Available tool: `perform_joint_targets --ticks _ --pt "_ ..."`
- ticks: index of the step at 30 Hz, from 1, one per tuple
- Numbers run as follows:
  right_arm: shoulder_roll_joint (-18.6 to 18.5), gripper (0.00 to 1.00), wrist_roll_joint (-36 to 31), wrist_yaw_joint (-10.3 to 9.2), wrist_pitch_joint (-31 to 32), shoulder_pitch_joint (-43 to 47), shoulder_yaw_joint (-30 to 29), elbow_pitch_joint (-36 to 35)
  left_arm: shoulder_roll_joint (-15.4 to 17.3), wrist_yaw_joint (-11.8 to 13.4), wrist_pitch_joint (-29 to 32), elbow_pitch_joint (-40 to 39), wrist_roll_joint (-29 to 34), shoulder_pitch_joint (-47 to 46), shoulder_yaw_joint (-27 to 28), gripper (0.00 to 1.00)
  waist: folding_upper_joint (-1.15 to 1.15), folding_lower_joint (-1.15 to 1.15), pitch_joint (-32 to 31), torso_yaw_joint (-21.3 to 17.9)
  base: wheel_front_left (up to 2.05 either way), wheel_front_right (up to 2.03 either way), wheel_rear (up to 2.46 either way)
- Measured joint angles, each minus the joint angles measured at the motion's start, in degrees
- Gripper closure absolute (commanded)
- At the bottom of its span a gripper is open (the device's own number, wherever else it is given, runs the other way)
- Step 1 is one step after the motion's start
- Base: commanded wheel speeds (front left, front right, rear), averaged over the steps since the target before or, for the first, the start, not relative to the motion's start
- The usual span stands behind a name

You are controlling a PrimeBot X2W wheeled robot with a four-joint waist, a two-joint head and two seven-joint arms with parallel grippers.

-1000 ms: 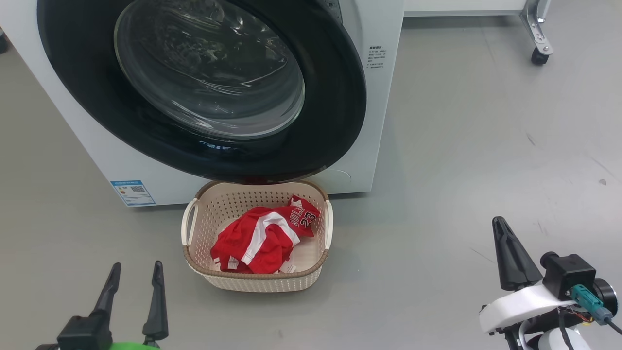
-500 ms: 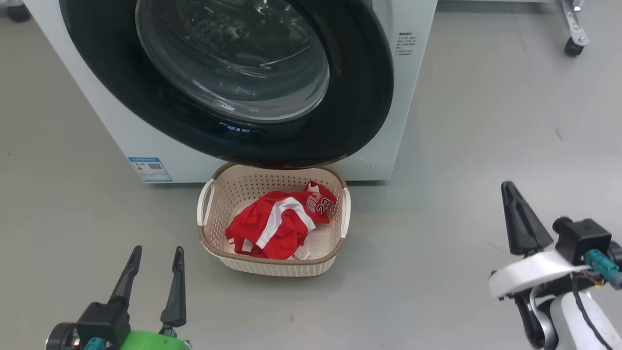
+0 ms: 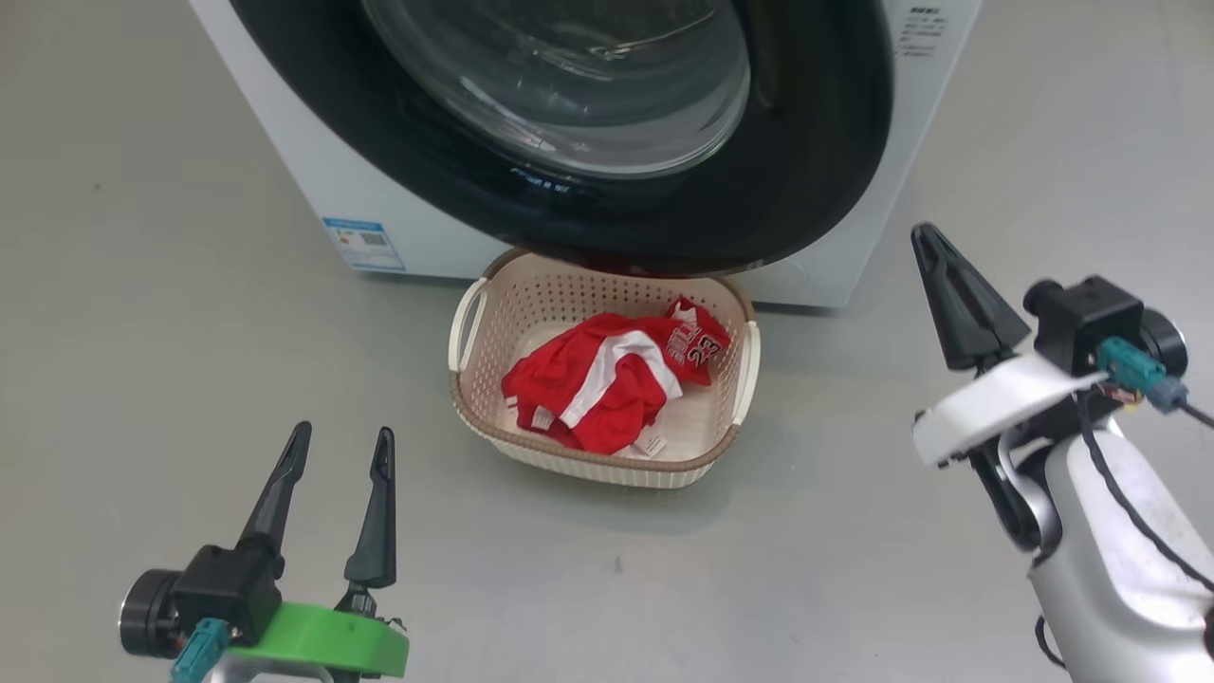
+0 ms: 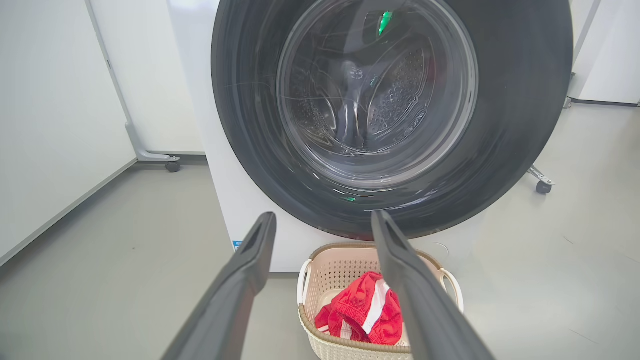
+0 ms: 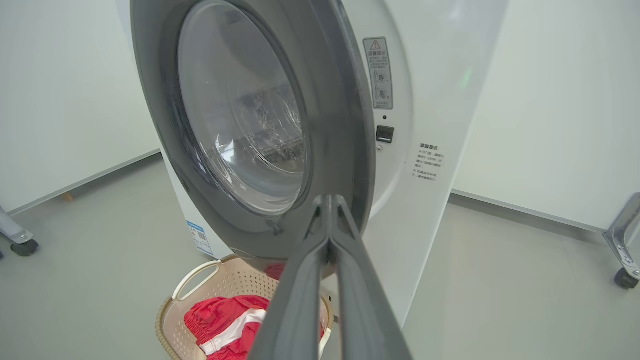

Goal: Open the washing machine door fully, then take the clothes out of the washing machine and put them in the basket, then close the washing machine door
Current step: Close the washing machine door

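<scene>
Since the clothes lay heaped in the basket, which sat on the floor just before the washer and partly under the door, I judged the unloading done and the closing of the door to be the step in hand. From the right wrist view the door looked swung to but not latched: the latch on the washer's front showed bare beside the door's rim. A bit of red showed under the door's lower edge; I couldn't tell whether it was cloth or a reflection. If cloth, it would need clearing first. The next move, as I read it, called for a flat push on the door's free edge, on my right, until it caught.

The door faced out toward me; being round, it had no long axis. The basket opened upward, its long axis running across, along the washer's front, with a handle at each end.

My left gripper stood spread wide and empty, low on my left, well apart from the basket. My right gripper had its fingers pressed together on nothing, pointing toward the washer's right side.
</scene>
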Motion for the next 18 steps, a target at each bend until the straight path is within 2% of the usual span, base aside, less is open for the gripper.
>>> perform_joint_targets --ticks 7,18 --pt "-0.05 1.00 -0.22 0.90 2.53 -8.40 2.08 2.24 -0.56 -0.53 -0.49 -0.42 0.00 -2.40 -1.03 0.00 0.00 0.00 4.08 2.54 0.00 0.00 0.00" --pt "-1.55 1.00 -0.16 0.99 3.81 -17.40 2.25 7.42 -1.76 -1.03 -1.00 0.01 -0.19 -7.03 -2.33 0.00 0.00 0.00 10.52 6.24 0.00 0.00 0.00"
